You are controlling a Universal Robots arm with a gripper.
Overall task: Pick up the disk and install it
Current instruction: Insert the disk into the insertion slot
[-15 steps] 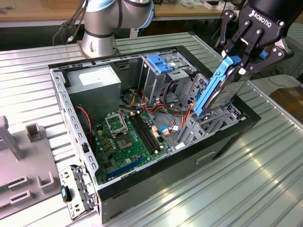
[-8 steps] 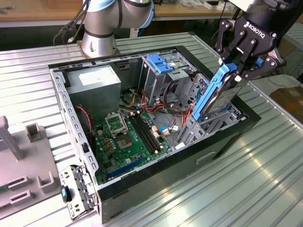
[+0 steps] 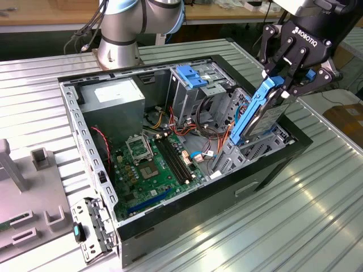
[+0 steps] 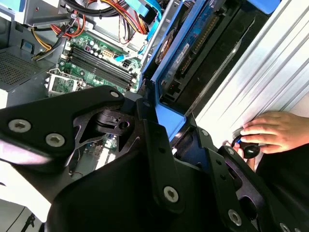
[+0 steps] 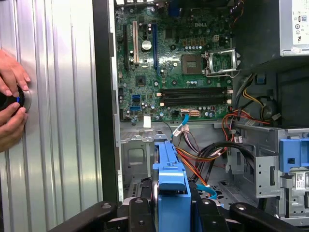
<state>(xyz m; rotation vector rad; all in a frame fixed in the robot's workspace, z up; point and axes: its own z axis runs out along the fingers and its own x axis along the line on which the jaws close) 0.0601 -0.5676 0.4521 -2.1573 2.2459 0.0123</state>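
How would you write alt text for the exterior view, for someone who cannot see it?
A black robot tool grips the disk, a dark drive in a blue carrier, tilted over an open computer case. The case lies on a ribbed metal table, its green motherboard exposed.

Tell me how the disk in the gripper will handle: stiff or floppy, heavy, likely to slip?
Probably stiff: the disk hangs tilted over the open computer case without sagging, held at its upper end by the gripper. Its dark slab body looks dense, so it might pivot in that end grip. Its blue carrier looks like smooth plastic, so it could slip.
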